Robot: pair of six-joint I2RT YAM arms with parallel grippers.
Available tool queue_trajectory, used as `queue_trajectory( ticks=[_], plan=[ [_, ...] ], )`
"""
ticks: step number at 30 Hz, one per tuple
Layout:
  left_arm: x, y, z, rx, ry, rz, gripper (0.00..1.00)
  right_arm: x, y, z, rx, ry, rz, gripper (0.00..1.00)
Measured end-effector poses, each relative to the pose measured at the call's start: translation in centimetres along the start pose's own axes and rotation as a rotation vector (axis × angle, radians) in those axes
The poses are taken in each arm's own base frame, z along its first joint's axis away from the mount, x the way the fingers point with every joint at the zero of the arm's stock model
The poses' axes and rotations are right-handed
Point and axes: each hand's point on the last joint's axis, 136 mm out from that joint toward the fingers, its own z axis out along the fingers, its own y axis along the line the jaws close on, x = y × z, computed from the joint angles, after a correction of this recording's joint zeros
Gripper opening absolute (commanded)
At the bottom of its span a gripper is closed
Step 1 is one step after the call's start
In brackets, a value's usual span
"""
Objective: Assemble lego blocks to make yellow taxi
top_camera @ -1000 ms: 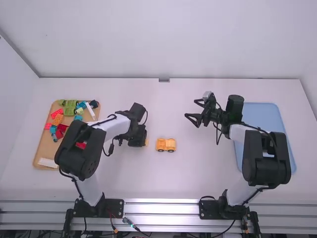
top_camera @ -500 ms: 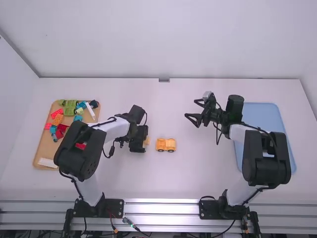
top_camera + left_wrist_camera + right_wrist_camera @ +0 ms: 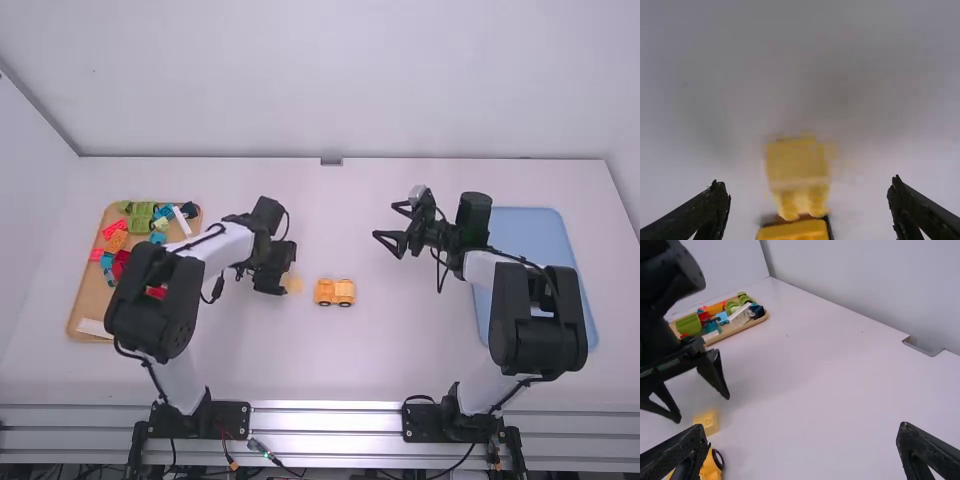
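- The left gripper [image 3: 806, 183] shifts toward eleven o'clock, exposing more of a small yellow block [image 3: 292, 283]; its fingers stand apart, suggesting the block still needs gripping and joining.
- The block sits at nine o'clock from a wheeled yellow car piece [image 3: 335, 291], near but apart on the table [image 3: 400, 350].
- The right gripper [image 3: 801, 429], fingers spread, holds nothing.
- Counted: one loose block, one car piece, two trays; bricks in the tan tray [image 3: 88, 300] overlap too much to number surely.
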Motion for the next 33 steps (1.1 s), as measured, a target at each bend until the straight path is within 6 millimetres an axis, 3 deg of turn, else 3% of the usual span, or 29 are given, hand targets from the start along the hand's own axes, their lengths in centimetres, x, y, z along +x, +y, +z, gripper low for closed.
queue_trajectory(
  ticks=[4,5,7,8,9,10,11,16,21,25,26,27,28,33],
  plan=[
    [0.3,-1.8,-1.7,0.022,0.001,0.154,0.97,0.0,0.0,0.0,0.0,0.0,0.0,0.99],
    [0.5,-2.6,-2.4,0.035,0.0,0.243,0.95,0.0,0.0,0.0,0.0,0.0,0.0,0.99],
    [0.8,-4.2,-3.7,0.074,0.004,0.446,0.87,0.0,0.0,0.0,0.0,0.0,0.0,0.99],
    [1.0,-4.8,-4.4,0.089,0.003,0.552,0.78,0.0,0.0,0.0,0.0,0.0,-0.001,0.99],
    [1.1,-5.3,-4.9,0.099,0.002,0.636,0.62,0.0,0.0,0.0,0.0,0.0,0.0,0.99],
    [1.4,-5.8,-5.5,0.111,0.003,0.749,0.63,0.0,0.0,0.0,0.0,0.0,0.0,0.98],
    [1.8,-6.4,-6.4,0.13,0.001,0.93,0.99,0.0,0.0,0.0,0.0,0.0,0.0,0.99],
    [2.2,-8.2,-8.0,0.17,-0.072,1.421,0.99,0.0,0.0,0.0,0.0,0.0,-0.001,0.99],
    [1.5,-7.7,-8.0,0.109,-0.115,1.693,0.99,0.0,0.0,0.0,0.0,0.0,0.0,0.99],
    [3.0,-7.4,-8.1,0.186,-0.068,2.08,0.99,0.0,0.0,0.0,0.0,0.0,0.0,0.99],
    [3.9,-6.6,-8.2,0.241,-0.009,2.221,0.99,0.0,0.0,0.0,0.0,0.0,-0.001,0.99],
    [4.1,-6.4,-8.2,0.255,0.007,2.25,0.99,0.0,0.0,0.0,0.0,0.0,0.0,0.99],
    [4.9,-4.8,-8.3,0.331,0.093,2.39,0.99,0.0,0.0,0.0,0.0,0.0,0.0,0.99],
    [5.7,-0.1,-9.3,0.643,0.294,2.683,0.99,0.1,0.3,0.0,-0.017,0.001,-0.011,0.99]
  ],
)
